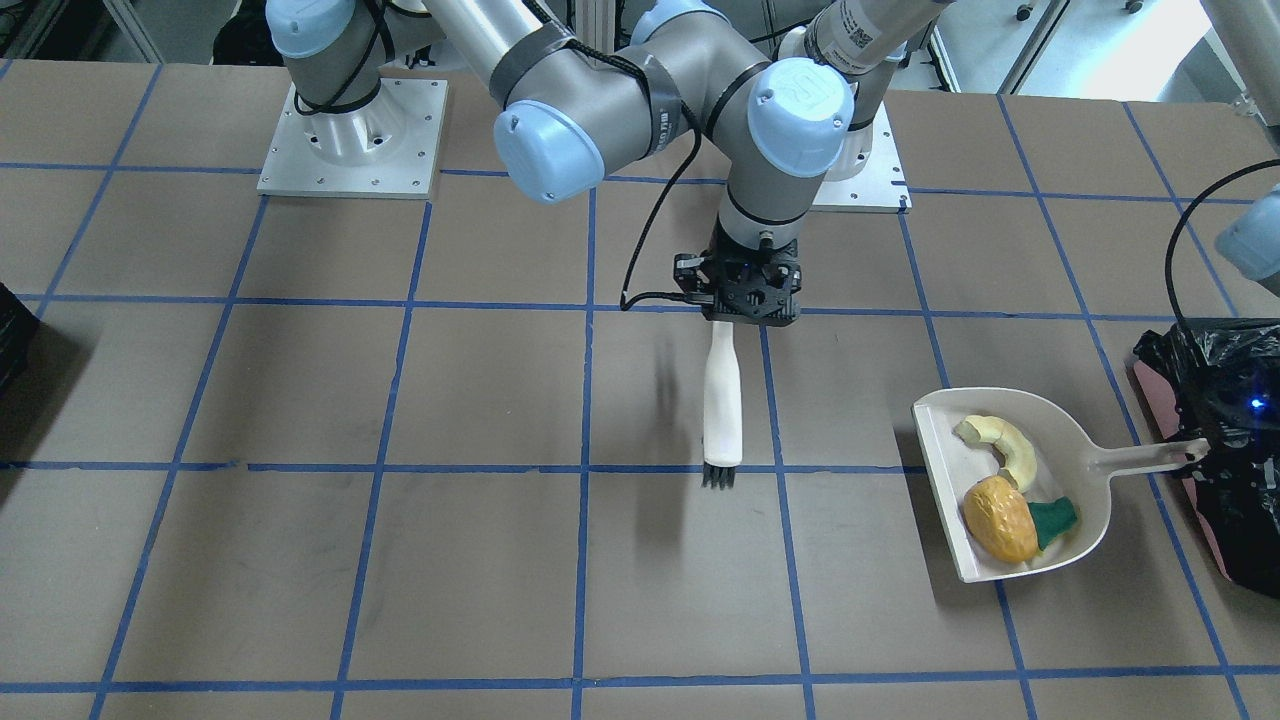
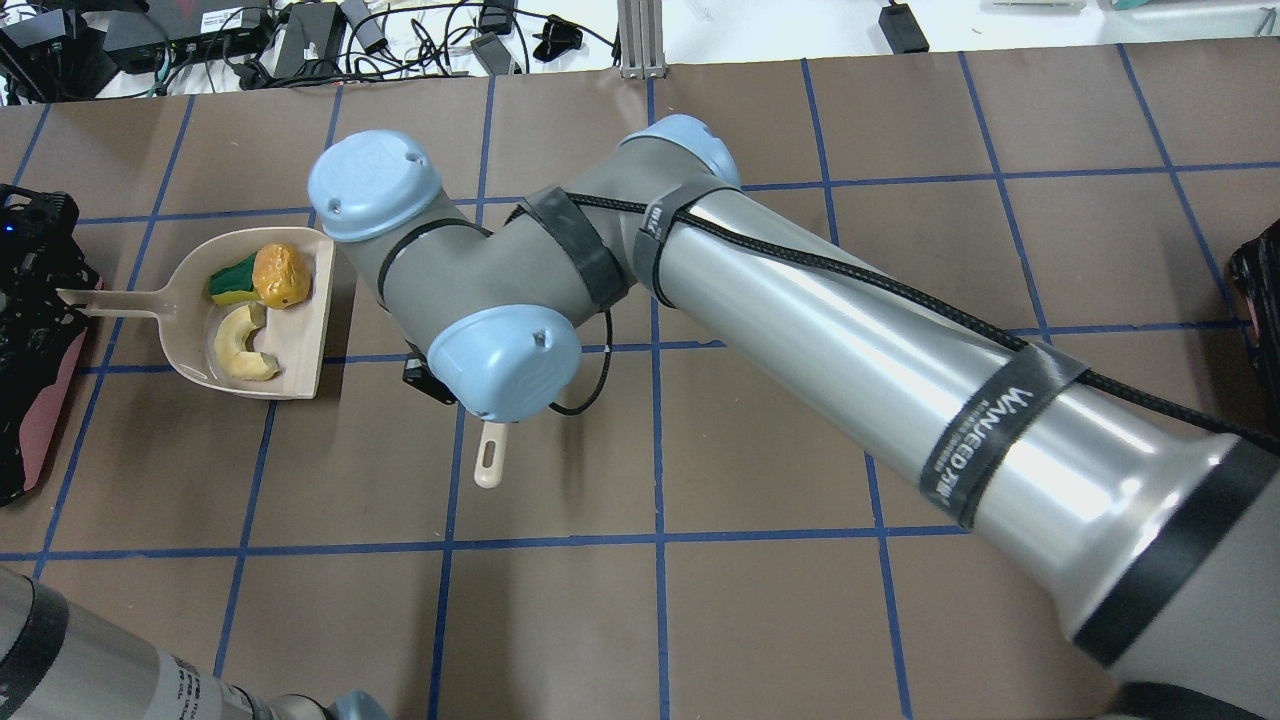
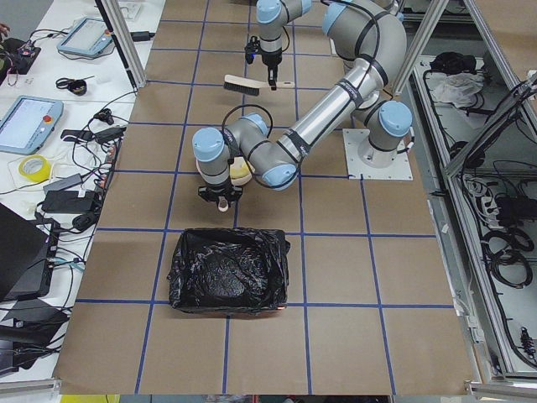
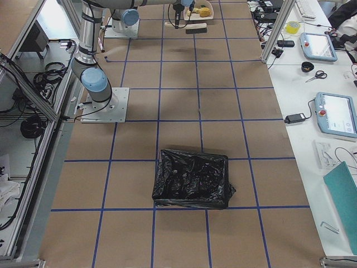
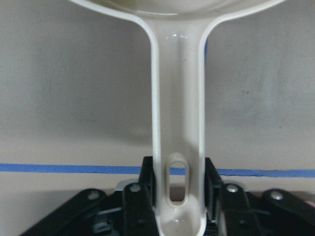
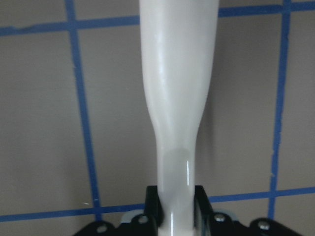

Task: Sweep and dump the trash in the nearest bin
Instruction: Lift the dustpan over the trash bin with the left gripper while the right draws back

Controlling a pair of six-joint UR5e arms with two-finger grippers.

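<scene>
A cream dustpan holds all the trash: an orange-brown lump, a pale yellow peel and a green sponge chunk. My left gripper is shut on the dustpan handle, right at the edge of the pink-sided bin with the black bag. The pan hangs above the table. My right gripper is shut on the white handle of a brush, bristles down near the table's middle, well apart from the dustpan.
A second, all-black bag-lined container stands at the table's other end and shows at the overhead view's right edge. The right arm's large links span the table's middle. Cables and devices lie beyond the far edge.
</scene>
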